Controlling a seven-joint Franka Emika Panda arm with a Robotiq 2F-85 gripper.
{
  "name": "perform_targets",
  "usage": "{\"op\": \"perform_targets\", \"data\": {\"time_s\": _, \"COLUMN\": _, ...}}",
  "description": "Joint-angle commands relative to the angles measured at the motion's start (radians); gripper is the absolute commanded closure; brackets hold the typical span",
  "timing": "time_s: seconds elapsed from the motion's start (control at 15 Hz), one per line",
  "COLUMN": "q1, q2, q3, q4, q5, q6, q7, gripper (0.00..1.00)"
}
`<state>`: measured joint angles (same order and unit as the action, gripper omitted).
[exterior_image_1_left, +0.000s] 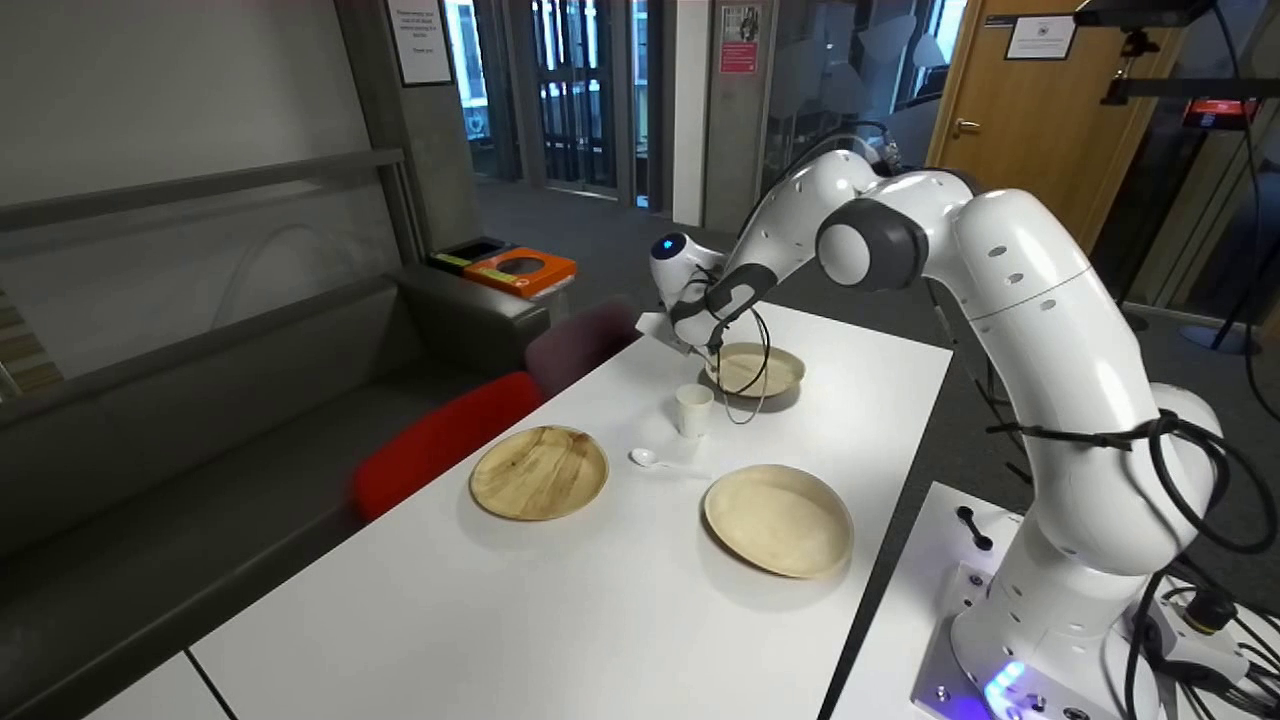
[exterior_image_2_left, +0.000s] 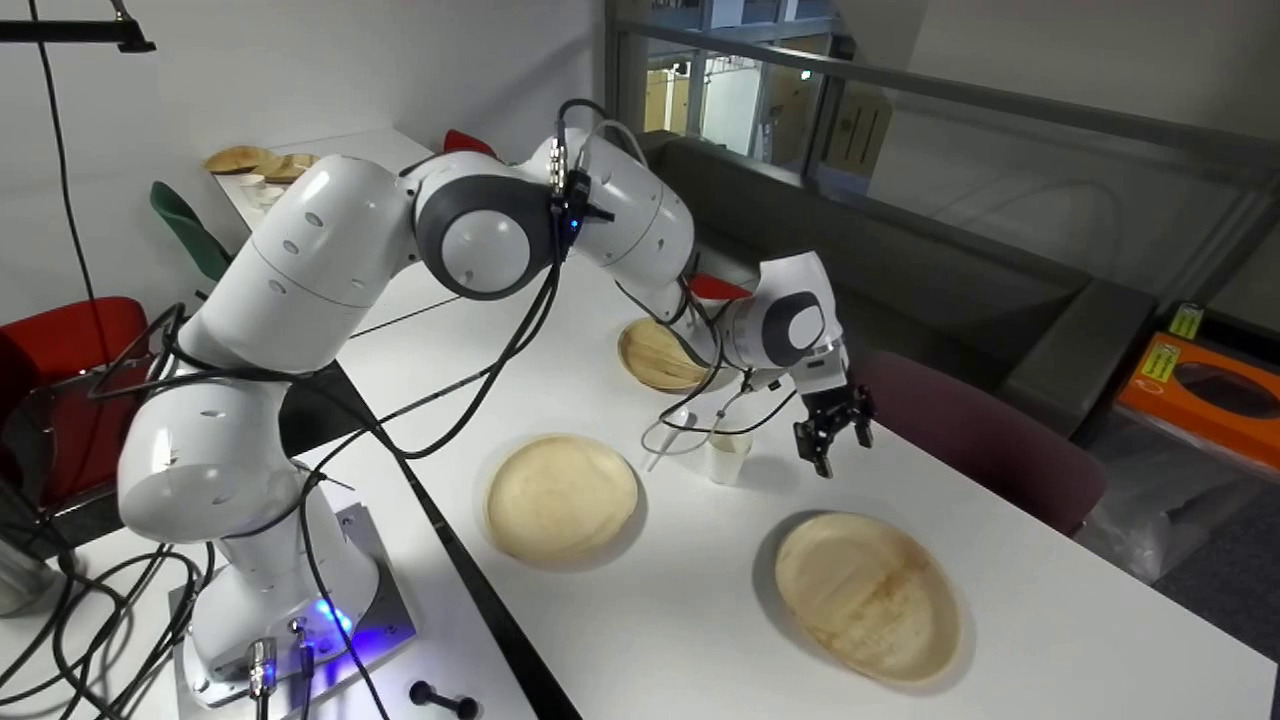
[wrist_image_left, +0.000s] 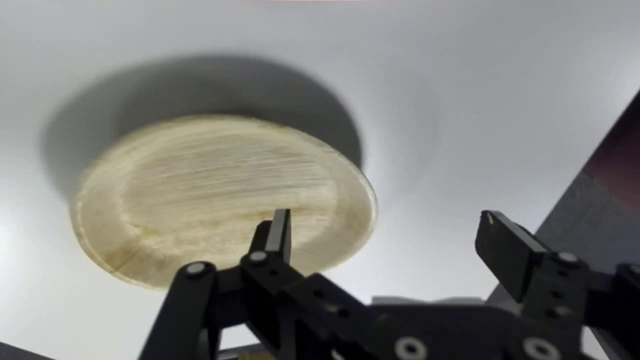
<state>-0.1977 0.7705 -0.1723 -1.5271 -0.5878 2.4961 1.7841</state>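
My gripper (wrist_image_left: 385, 212) stands open with nothing between its fingers (wrist_image_left: 280, 235). In an exterior view the gripper (exterior_image_2_left: 845, 455) hangs over the table near its chair-side edge. Closest to it is a shallow pale wooden plate (wrist_image_left: 220, 185), which lies behind and beside one finger in the wrist view. That same plate (exterior_image_2_left: 868, 600) shows darker streaks in an exterior view. A white cup (exterior_image_1_left: 695, 412) stands upright near the plate, and a white spoon (exterior_image_1_left: 645, 458) lies beside the cup. Cables partly cover the plate (exterior_image_1_left: 785, 370) in an exterior view.
Two more round plates lie on the white table: a pale plate (exterior_image_1_left: 780, 522) near the arm's base and a stronger-grained plate (exterior_image_1_left: 540, 473) by the red chair (exterior_image_1_left: 440, 440). A maroon chair (exterior_image_2_left: 980, 440) touches the far edge. Loose cables (exterior_image_2_left: 530, 330) hang from the arm.
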Motion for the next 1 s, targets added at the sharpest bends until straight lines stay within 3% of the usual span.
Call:
{"op": "perform_targets", "data": {"time_s": 0.0, "q1": -0.100, "q2": -0.147, "q3": 0.123, "q4": -0.245, "q5": 0.081, "q6": 0.035, "q7": -0.137, "gripper": 0.00}}
{"op": "perform_targets", "data": {"time_s": 0.2, "q1": -0.194, "q2": -0.216, "q3": 0.205, "q4": -0.392, "q5": 0.186, "q6": 0.007, "q7": -0.268, "gripper": 0.00}}
{"op": "perform_targets", "data": {"time_s": 0.27, "q1": -0.163, "q2": -0.242, "q3": 0.145, "q4": -0.434, "q5": 0.324, "q6": 0.010, "q7": -0.373, "gripper": 0.00}}
{"op": "perform_targets", "data": {"time_s": 0.33, "q1": -0.278, "q2": -0.270, "q3": 0.239, "q4": -0.448, "q5": 0.331, "q6": -0.044, "q7": -0.396, "gripper": 0.00}}
{"op": "perform_targets", "data": {"time_s": 0.4, "q1": -0.248, "q2": -0.287, "q3": 0.178, "q4": -0.458, "q5": 0.469, "q6": -0.071, "q7": -0.499, "gripper": 0.00}}
{"op": "perform_targets", "data": {"time_s": 0.47, "q1": -0.271, "q2": -0.316, "q3": 0.176, "q4": -0.472, "q5": 0.547, "q6": -0.112, "q7": -0.542, "gripper": 0.00}}
{"op": "perform_targets", "data": {"time_s": 0.6, "q1": -0.246, "q2": -0.367, "q3": 0.089, "q4": -0.480, "q5": 0.697, "q6": -0.196, "q7": -0.642, "gripper": 0.00}}
{"op": "perform_targets", "data": {"time_s": 0.8, "q1": -0.212, "q2": -0.384, "q3": -0.020, "q4": -0.441, "q5": 0.777, "q6": -0.303, "q7": -0.674, "gripper": 0.00}}
{"op": "perform_targets", "data": {"time_s": 0.93, "q1": -0.180, "q2": -0.358, "q3": -0.070, "q4": -0.411, "q5": 0.779, "q6": -0.316, "q7": -0.614, "gripper": 0.00}}
